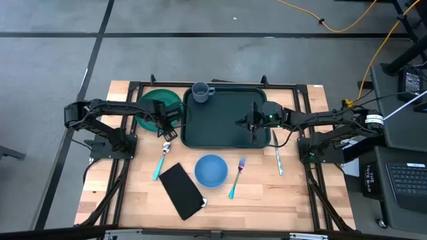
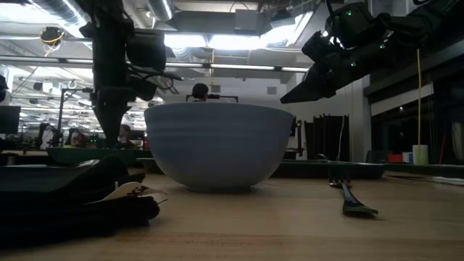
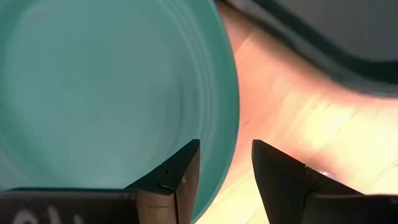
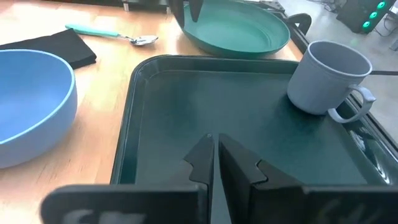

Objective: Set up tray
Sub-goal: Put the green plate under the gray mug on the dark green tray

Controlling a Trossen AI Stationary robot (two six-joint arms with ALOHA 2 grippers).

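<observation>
Looks like a big open robotics lab: exposed ceiling ducts (image 2: 43,14), strip lights (image 2: 239,67), concrete floor (image 1: 200,17), cables (image 1: 347,27), laptop (image 1: 407,180).

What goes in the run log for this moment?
left gripper: open over plate rim | right gripper: shut, over tray | mug: on tray | plate: beside tray

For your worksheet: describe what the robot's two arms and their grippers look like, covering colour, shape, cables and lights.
Both arms are dark, slim and jointed. The left gripper ends in two black, wedge-shaped fingers. The right gripper has matching black, pointed fingers, and a green light glows at its wrist in the high view. Black cables trail along the right arm.
</observation>
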